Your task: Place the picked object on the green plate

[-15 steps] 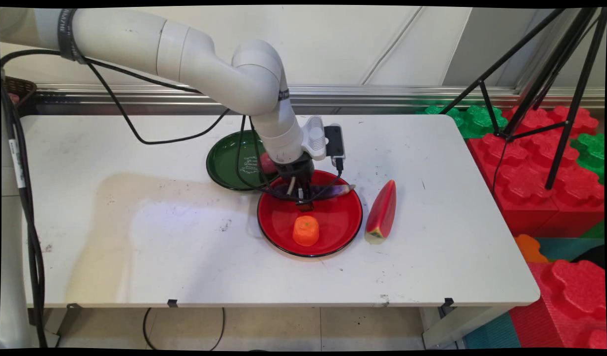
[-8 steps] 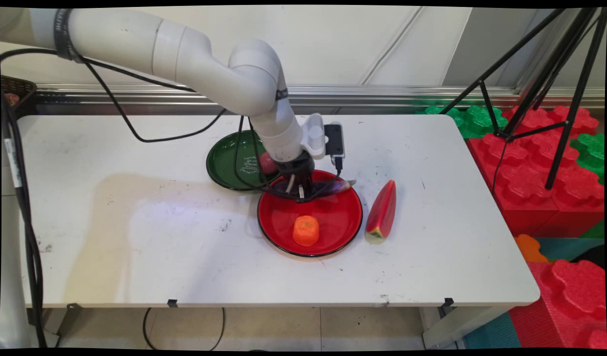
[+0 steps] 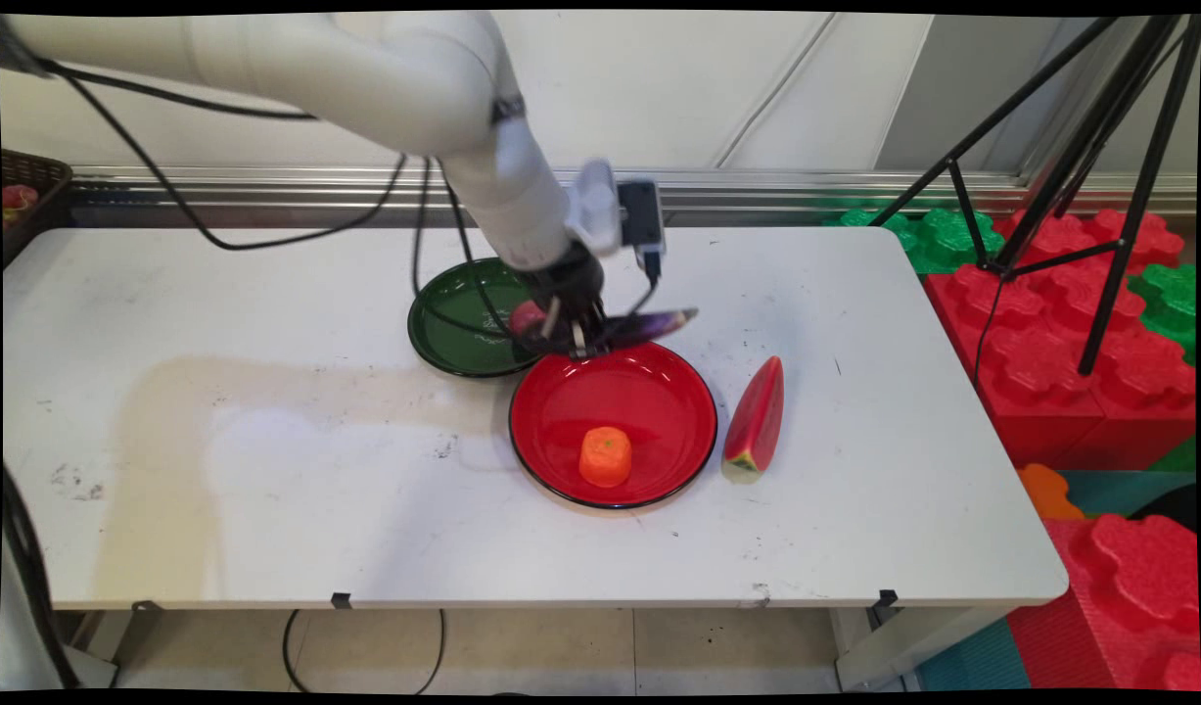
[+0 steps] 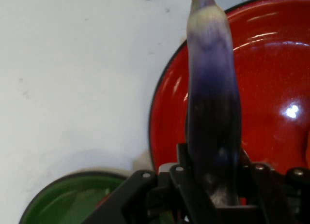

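My gripper is shut on a purple eggplant and holds it in the air above the far rim of the red plate. In the hand view the eggplant runs up from between the fingers, its pale tip pointing away, with the red plate below it. An orange piece sits in the red plate. A green plate lies just left of the gripper, with a small red thing on it, partly hidden by the hand.
A watermelon slice lies on the table right of the red plate. Red and green foam blocks and a black tripod stand past the table's right edge. A basket sits at the far left.
The gripper has risen and moved toward the back with the eggplant, lifting it off the red plate. The plate now holds only the orange piece.
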You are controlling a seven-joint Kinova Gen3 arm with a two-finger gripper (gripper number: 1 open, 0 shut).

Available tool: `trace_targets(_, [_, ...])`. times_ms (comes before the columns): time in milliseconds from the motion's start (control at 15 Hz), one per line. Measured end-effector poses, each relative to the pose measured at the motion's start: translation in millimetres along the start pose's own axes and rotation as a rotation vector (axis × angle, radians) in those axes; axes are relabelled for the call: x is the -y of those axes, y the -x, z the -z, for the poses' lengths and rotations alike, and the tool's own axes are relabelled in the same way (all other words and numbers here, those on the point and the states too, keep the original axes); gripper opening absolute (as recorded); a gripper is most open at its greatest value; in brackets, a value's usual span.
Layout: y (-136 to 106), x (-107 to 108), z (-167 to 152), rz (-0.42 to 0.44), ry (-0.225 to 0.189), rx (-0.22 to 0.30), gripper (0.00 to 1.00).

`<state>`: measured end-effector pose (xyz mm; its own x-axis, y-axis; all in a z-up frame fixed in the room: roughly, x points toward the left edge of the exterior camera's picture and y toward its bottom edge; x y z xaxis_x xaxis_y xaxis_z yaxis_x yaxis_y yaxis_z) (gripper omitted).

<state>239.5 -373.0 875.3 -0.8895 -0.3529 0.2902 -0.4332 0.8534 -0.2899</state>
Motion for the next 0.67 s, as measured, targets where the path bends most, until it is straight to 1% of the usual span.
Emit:
trace_targets(133, [6,5,21,0.021,-0.008,-0.007,0.0])
trace_targets(400, [25,15,63,0.072,-0.022,-0.013,0.0])
trace_targets(667, [58,26,107,0.163,-0.042,-0.007,0.0])
